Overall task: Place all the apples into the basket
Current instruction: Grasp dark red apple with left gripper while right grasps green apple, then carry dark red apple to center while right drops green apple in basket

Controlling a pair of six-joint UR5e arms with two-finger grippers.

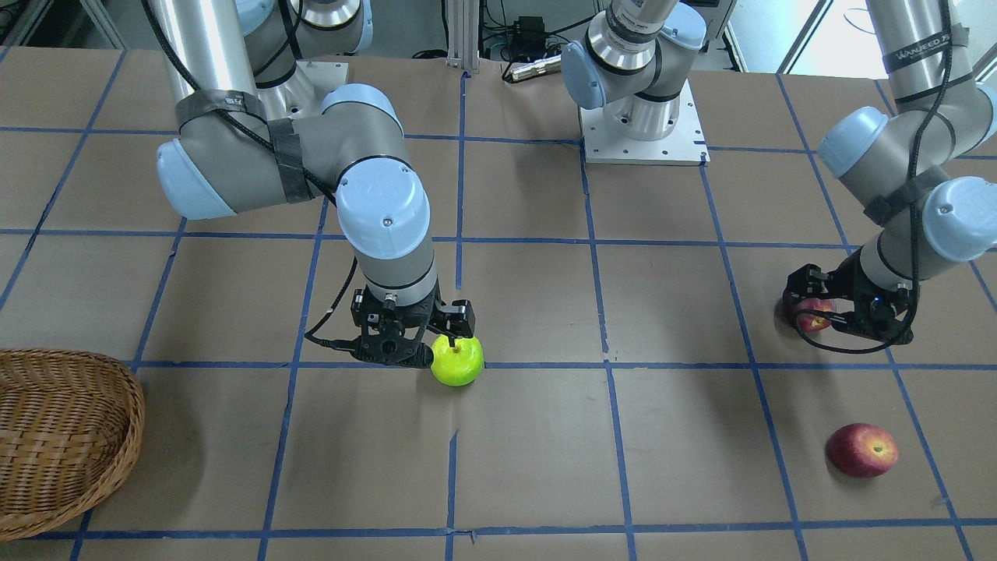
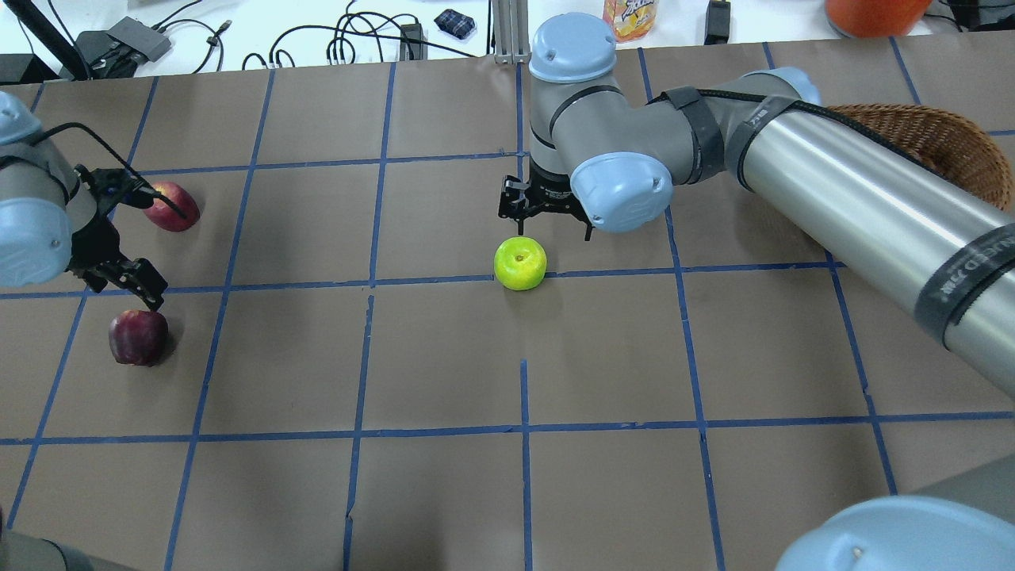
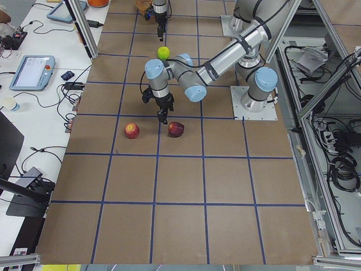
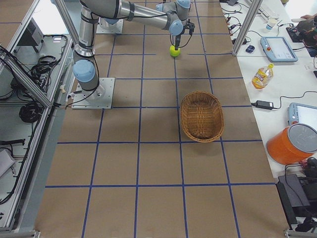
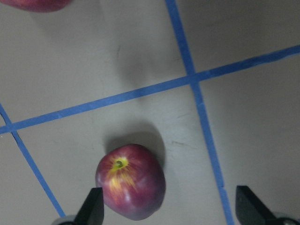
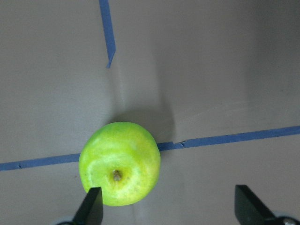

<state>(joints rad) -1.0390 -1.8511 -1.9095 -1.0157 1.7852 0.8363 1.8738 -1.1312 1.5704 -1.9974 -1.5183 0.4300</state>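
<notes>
now, nearest the robot in the overhead view, the dark maroon apple (image 2: 139, 337) rests on the desk (image 2: 444, 492) at the left side. the left end effector (image 5: 171, 208) hangs over it, jaws spread wide and holding nothing. in the left wrist view the apple lies at about 10 o'clock from the middle of the gap, just beside one jaw.

further out, mid-desk, the green apple (image 2: 519, 264) sits on a blue tape line (image 2: 444, 278). the right end effector (image 6: 171, 208) is likewise spread and empty, with the apple off-centre at 10 o'clock of its middle.

the red apple (image 2: 170, 206) lies at 12 o'clock of the maroon one, apart from it.

farthest out, the basket (image 2: 979, 155) stands between 2 and 3 o'clock of the green apple, well apart.
</notes>
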